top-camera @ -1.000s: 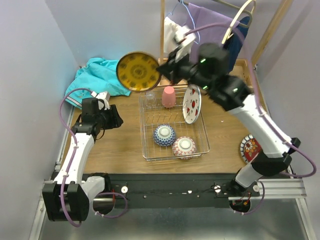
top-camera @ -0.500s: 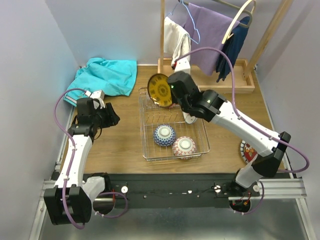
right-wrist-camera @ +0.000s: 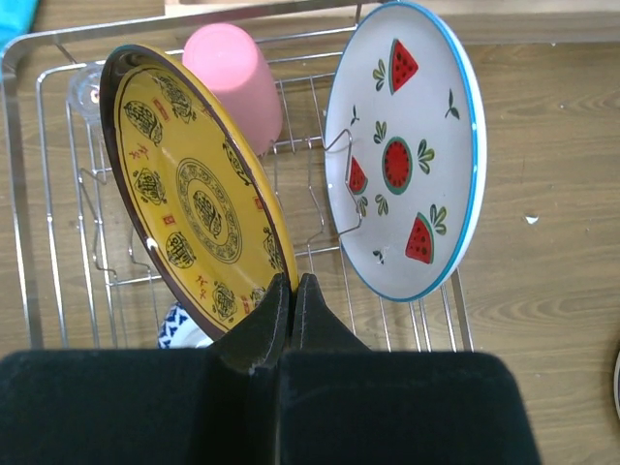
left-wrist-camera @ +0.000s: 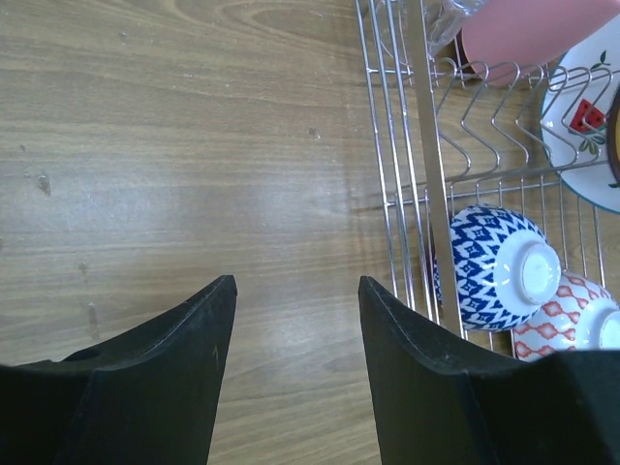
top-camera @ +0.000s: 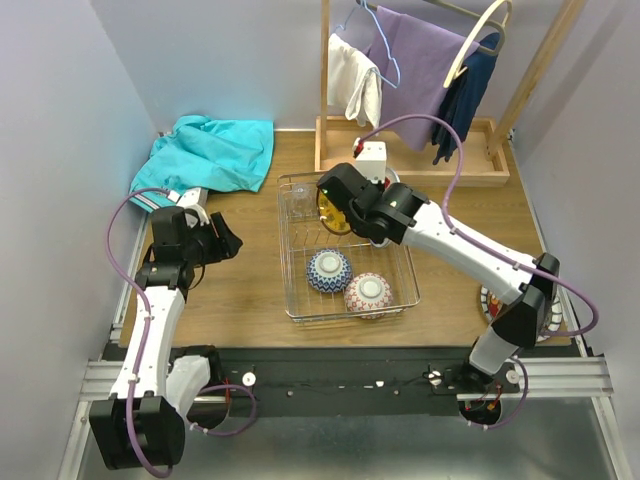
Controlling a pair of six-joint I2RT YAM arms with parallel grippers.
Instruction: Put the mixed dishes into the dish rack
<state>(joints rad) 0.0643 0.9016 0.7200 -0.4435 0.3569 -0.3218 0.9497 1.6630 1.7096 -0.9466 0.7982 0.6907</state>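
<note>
My right gripper [right-wrist-camera: 293, 281] is shut on the rim of the yellow plate [right-wrist-camera: 184, 203], which stands tilted on edge among the wires at the back of the dish rack [top-camera: 284, 255]. Beside it lean the white plate with red fruit motifs [right-wrist-camera: 402, 155] and the pink cup [right-wrist-camera: 237, 82], and the small clear glass [right-wrist-camera: 85, 89] is in the back corner. The blue-patterned bowl [top-camera: 328, 270] and pink-patterned bowl [top-camera: 368, 293] lie upside down at the rack's front. A red plate [top-camera: 495, 297] lies on the table at the right. My left gripper [left-wrist-camera: 295, 286] is open over bare wood left of the rack.
A teal cloth [top-camera: 210, 150] lies at the back left of the table. Behind the dish rack stands a wooden clothes rack [top-camera: 326, 70] hung with garments, its base tray [top-camera: 480, 170] on the table. Walls close in both sides.
My right arm has swung down and forward, bringing the yellow plate from high above the rack's back left corner down into the rack. The left arm has hardly moved.
</note>
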